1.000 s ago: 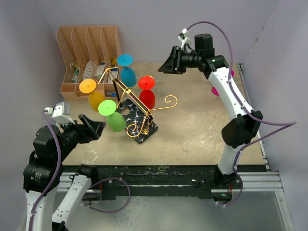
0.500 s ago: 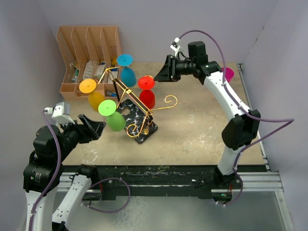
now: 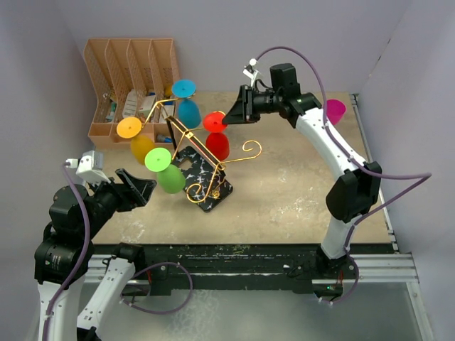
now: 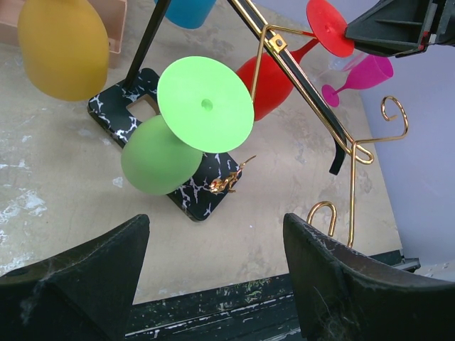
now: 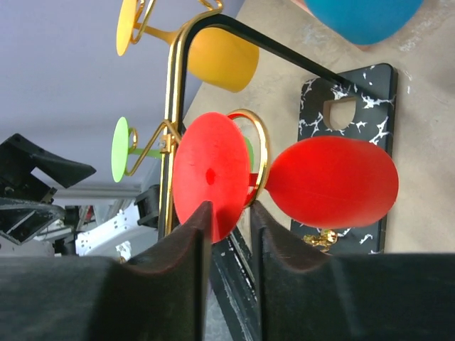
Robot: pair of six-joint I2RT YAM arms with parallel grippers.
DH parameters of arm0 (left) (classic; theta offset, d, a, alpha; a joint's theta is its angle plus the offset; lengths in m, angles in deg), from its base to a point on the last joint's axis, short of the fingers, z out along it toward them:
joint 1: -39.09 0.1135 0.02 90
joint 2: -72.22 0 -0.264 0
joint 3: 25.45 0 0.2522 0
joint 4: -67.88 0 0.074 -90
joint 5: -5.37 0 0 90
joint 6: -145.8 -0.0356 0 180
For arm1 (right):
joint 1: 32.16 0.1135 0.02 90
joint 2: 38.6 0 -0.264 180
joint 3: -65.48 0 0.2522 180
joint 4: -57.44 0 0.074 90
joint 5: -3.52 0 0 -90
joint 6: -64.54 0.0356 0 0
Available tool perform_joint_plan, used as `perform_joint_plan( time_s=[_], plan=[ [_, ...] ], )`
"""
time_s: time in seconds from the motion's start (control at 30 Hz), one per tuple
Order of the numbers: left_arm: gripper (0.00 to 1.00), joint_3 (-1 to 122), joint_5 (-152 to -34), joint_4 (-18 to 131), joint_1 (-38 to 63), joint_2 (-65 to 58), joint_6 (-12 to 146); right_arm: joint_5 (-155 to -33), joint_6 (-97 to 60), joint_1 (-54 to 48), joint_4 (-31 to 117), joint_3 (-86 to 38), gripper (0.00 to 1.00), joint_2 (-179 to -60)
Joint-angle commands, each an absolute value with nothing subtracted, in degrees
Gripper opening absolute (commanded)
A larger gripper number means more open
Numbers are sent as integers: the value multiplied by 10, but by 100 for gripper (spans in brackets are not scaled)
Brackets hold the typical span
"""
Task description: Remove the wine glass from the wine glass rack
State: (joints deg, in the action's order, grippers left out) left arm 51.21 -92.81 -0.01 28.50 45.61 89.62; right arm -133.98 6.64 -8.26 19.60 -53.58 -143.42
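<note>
Right claw (image 3: 227, 118) has swung in from two o'clock onto the red glass's (image 3: 217, 145) foot, jaws narrowing, nothing gripped yet. Left claw (image 3: 144, 187) waits wide open, empty.

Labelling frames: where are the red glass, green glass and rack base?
red glass (image 3: 217, 146), top view, bowl.
green glass (image 4: 205, 104), left wrist view, foot disc.
rack base (image 3: 206, 177), top view, marble slab.

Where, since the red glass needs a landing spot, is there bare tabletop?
The widest bare patch of beige tabletop lies between the gold wire rack's black marble base and the right arm. Crowded: the far left, around the orange-brown slotted organiser and hanging coloured wine glasses.
</note>
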Motion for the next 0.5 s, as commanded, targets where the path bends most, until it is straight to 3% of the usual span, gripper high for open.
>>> perform_joint_plan(
  time_s=[0.0,0.27,0.47],
  plan=[
    [79,519,-922,18,283,453,899,-1361,80,-79,225,-535,23,-1413],
    [79,519,-922,19,283,452,898,-1355,95,-79,225,-530,2,-1406],
    [79,523,-923,18,283,452,897,-1342,116,-82,235,-529,0,-1391]
  ],
)
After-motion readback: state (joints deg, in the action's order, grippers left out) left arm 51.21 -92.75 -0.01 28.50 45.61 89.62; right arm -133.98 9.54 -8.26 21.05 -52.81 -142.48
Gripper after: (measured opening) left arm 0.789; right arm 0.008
